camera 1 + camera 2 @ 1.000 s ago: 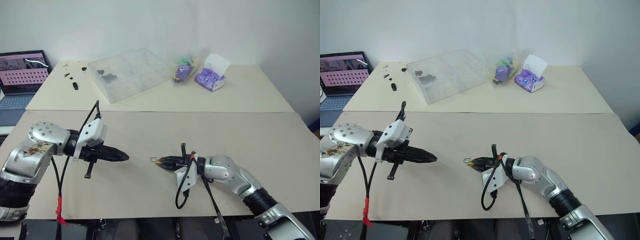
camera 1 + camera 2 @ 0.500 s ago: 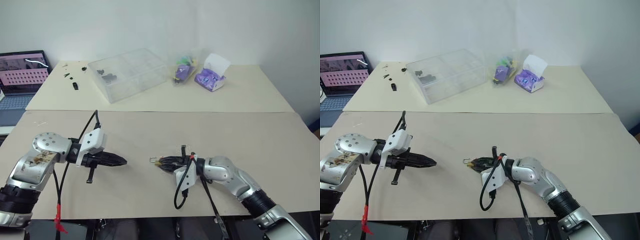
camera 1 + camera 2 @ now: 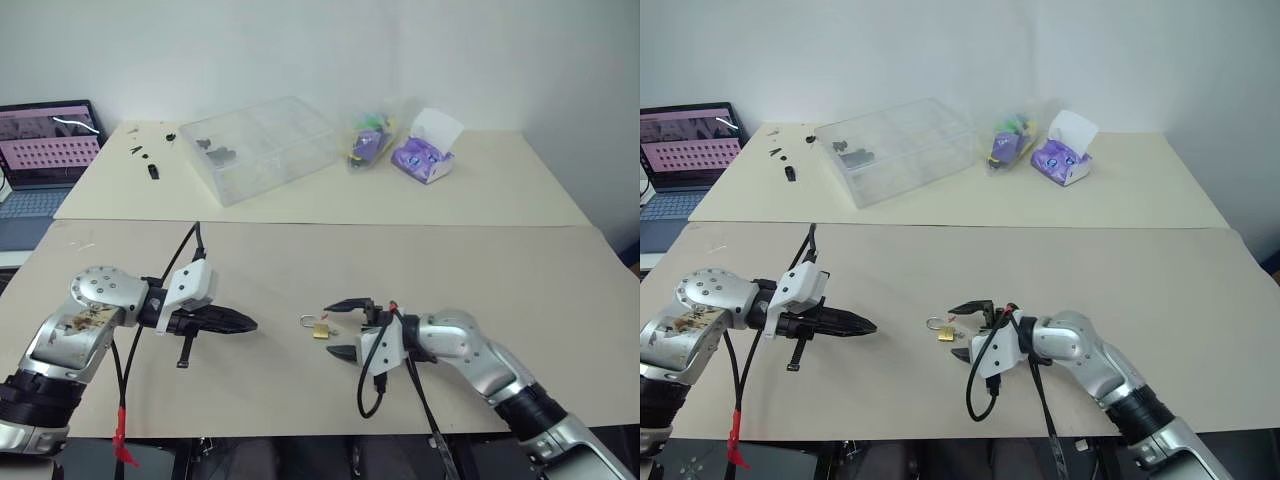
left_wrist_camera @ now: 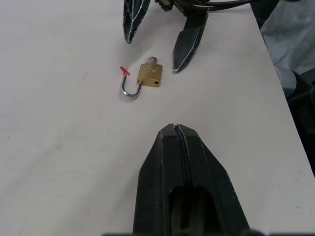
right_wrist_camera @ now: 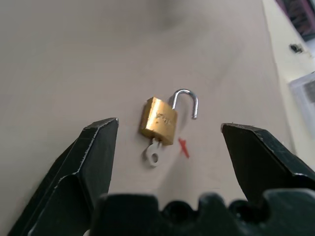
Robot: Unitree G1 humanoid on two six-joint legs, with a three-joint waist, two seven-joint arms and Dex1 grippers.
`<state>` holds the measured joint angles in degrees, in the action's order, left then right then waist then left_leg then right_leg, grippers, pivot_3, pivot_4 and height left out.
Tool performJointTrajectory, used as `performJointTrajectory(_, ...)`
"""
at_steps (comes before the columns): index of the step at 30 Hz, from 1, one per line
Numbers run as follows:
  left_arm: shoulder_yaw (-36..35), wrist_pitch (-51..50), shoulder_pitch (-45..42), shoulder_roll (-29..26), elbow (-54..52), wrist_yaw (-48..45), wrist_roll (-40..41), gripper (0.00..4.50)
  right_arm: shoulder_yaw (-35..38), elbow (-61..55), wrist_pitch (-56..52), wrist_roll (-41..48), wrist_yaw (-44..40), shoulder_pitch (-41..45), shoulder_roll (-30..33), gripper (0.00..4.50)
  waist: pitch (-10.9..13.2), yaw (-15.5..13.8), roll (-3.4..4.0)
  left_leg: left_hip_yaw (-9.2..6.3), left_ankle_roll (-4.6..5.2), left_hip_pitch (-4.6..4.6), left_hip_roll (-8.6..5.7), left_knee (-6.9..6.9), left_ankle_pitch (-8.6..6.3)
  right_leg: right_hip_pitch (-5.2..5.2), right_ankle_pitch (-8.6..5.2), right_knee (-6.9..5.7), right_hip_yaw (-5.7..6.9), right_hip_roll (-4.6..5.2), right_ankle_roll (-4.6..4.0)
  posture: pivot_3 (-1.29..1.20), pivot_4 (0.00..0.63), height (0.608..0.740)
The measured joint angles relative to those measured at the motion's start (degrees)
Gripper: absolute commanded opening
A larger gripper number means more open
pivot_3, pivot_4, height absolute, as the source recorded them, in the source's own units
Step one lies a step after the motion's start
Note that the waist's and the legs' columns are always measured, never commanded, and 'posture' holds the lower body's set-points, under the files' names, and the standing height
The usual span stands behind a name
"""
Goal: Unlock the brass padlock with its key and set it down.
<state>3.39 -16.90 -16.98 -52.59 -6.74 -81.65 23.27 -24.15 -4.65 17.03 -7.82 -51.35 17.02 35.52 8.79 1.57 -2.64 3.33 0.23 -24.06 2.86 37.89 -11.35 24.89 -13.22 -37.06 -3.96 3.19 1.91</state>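
While one brass padlock [image 5: 159,120] lies unshackled, right hand [image 3: 342,328] gapes, left hand [image 3: 248,323] pinched.

Silver arms, white wrist brackets, black fingers [image 3: 232,322], black cables

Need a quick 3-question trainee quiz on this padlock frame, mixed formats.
1. True or false: the brass padlock lies on the table with its shackle sprung open.
2. Which claw is spread wide with the padlock lying free between its fingers?
A. left claw
B. right claw
3. Fill in: the key sticks out of the padlock's ____, at the end opposite the shackle.

Key: 1 true; 2 B; 3 body. The left claw is shut and sits apart from the padlock.
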Motion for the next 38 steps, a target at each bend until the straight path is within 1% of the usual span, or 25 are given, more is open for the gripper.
performJointTrajectory(3,-0.1,0.5,0.4,0.3,0.0,0.5,-0.4,0.00,2.9,-4.3,-14.9,11.1,-4.5,-3.1,1.2,4.07,0.0,-0.5,0.00,0.00,0.00,0.02,0.02,0.00,0.00,0.00,0.01,-0.01,0.00,-0.01,-0.03,0.00,0.150,0.740)
performJointTrajectory(5,-0.6,0.5,1.1,1.1,0.0,1.8,-0.4,0.00,7.2,-6.4,-25.4,19.5,-4.4,-4.2,0.3,4.07,0.0,-0.5,0.00,0.03,0.00,0.07,0.06,0.00,0.00,-0.01,0.06,-0.01,0.00,-0.01,-0.09,0.00,0.150,0.740)
performJointTrajectory(7,-1.6,0.5,1.9,2.8,-0.1,3.8,-0.3,0.00,12.4,-8.0,-33.8,26.5,-1.5,-4.8,-2.2,4.07,0.0,-0.5,0.00,0.02,0.00,0.11,0.08,0.00,0.00,-0.04,0.06,-0.02,0.00,-0.01,-0.08,0.00,0.150,0.740)
performJointTrajectory(8,-2.5,0.5,2.8,4.0,-0.4,5.8,-0.3,0.00,15.9,-9.8,-38.6,30.5,1.7,-5.4,-4.2,4.07,0.0,-0.6,0.00,0.01,-0.01,0.11,0.08,0.00,0.00,-0.04,0.06,-0.02,0.01,-0.02,-0.08,0.00,0.150,0.740)
performJointTrajectory(11,-3.8,2.2,6.5,6.3,-0.9,10.3,-1.2,0.00,20.2,-13.9,-44.8,34.5,9.6,-7.8,-8.8,4.07,0.0,-0.6,0.01,0.03,-0.02,0.14,0.09,-0.03,-0.01,-0.05,0.05,0.00,0.02,-0.01,-0.06,0.00,0.150,0.740)
performJointTrajectory(13,-5.0,2.3,9.2,8.4,-1.0,14.0,-1.7,0.00,22.7,-16.1,-47.3,34.6,16.3,-9.5,-12.7,4.07,0.0,-0.6,0.01,0.04,-0.02,0.14,0.08,-0.05,-0.02,-0.03,0.06,-0.01,0.02,0.03,-0.06,0.00,0.150,0.740)
performJointTrajectory(14,-6.2,2.1,10.4,10.4,-1.0,17.3,-1.7,0.00,24.0,-17.4,-48.8,34.5,20.9,-10.4,-14.7,4.07,0.0,-0.7,0.01,0.03,-0.02,0.06,0.08,-0.05,-0.01,0.03,0.07,0.01,0.02,0.03,-0.05,0.00,0.150,0.740)
performJointTrajectory(15,-7.3,1.9,10.7,12.1,-1.0,19.8,-1.7,0.00,25.1,-18.4,-49.5,34.4,23.5,-11.1,-16.2,4.07,0.0,-0.8,0.01,0.03,-0.02,0.06,0.08,-0.05,-0.01,0.03,0.10,-0.01,0.02,0.04,0.00,0.00,0.150,0.740)
performJointTrajectory(18,-13.5,0.3,10.5,19.7,-0.6,33.1,-1.6,0.00,28.4,-21.0,-51.2,30.7,35.8,-11.8,-21.1,4.07,0.0,-1.0,0.02,0.03,-0.02,0.03,0.06,-0.03,-0.01,0.01,0.17,-0.01,0.03,0.08,0.16,0.00,0.150,0.740)
performJointTrajectory(19,-15.8,-0.4,9.5,22.1,0.5,38.2,-1.6,0.00,30.0,-21.0,-51.3,29.0,40.1,-11.7,-22.5,4.07,0.0,-1.1,-0.01,0.02,-0.03,0.03,0.02,-0.03,0.00,0.00,0.36,0.00,0.03,0.09,0.56,0.00,0.150,0.740)
performJointTrajectory(20,-17.4,-0.9,8.6,23.7,1.8,43.1,-1.8,0.00,31.6,-20.8,-51.3,26.6,44.0,-11.7,-22.7,4.07,0.0,-1.1,-0.01,0.01,-0.03,0.02,0.00,-0.03,0.00,-0.02,0.43,0.11,0.03,0.08,0.65,0.00,0.150,0.740)
performJointTrajectory(21,-20.3,-0.9,6.7,26.5,3.8,49.0,-2.4,0.00,33.7,-20.0,-51.3,23.3,48.2,-11.7,-22.6,4.07,0.0,-1.2,0.02,0.02,-0.04,0.02,-0.04,-0.03,0.01,-0.06,0.45,0.11,0.03,0.15,0.67,0.00,0.150,0.740)
performJointTrajectory(24,-26.0,0.1,3.0,29.4,9.8,61.9,-4.7,0.00,37.2,-16.0,-50.8,16.7,54.5,-12.9,-20.3,4.07,-0.1,-1.0,0.00,0.01,-0.03,0.06,-0.08,-0.03,0.01,-0.18,0.52,0.27,0.03,0.12,0.65,0.00,0.150,0.740)
performJointTrajectory(27,-28.9,3.6,0.1,31.8,16.9,70.3,-6.7,0.00,37.4,-10.2,-48.9,12.1,55.7,-14.1,-17.4,4.07,-0.1,-0.6,0.01,0.06,-0.03,0.15,-0.09,-0.04,0.01,-0.27,0.57,0.37,0.01,0.13,0.56,0.00,0.150,0.740)
performJointTrajectory(29,-29.5,7.0,-1.5,32.9,22.8,73.8,-7.5,0.00,37.5,-5.7,-45.6,10.7,55.4,-13.9,-16.5,4.07,-0.1,-0.3,0.00,0.05,-0.02,0.27,-0.08,-0.04,0.01,-0.41,0.55,0.41,0.01,0.10,0.58,0.00,0.150,0.740)
performJointTrajectory(33,-29.5,11.3,-2.1,32.9,28.8,74.7,-7.9,0.00,37.9,-1.2,-40.9,10.0,54.7,-13.3,-16.1,4.07,-0.1,0.2,0.00,0.03,-0.02,0.30,-0.06,-0.06,0.01,-0.48,0.53,0.40,0.01,0.09,0.63,0.00,0.150,0.740)
performJointTrajectory(38,-29.6,14.5,-3.5,32.1,32.8,74.2,-7.6,0.00,37.4,1.2,-38.3,8.9,53.9,-12.3,-16.1,4.07,-0.1,0.6,0.00,0.04,-0.03,0.34,-0.05,-0.05,0.01,-0.53,0.51,0.42,0.01,0.11,0.70,0.00,0.150,0.740)
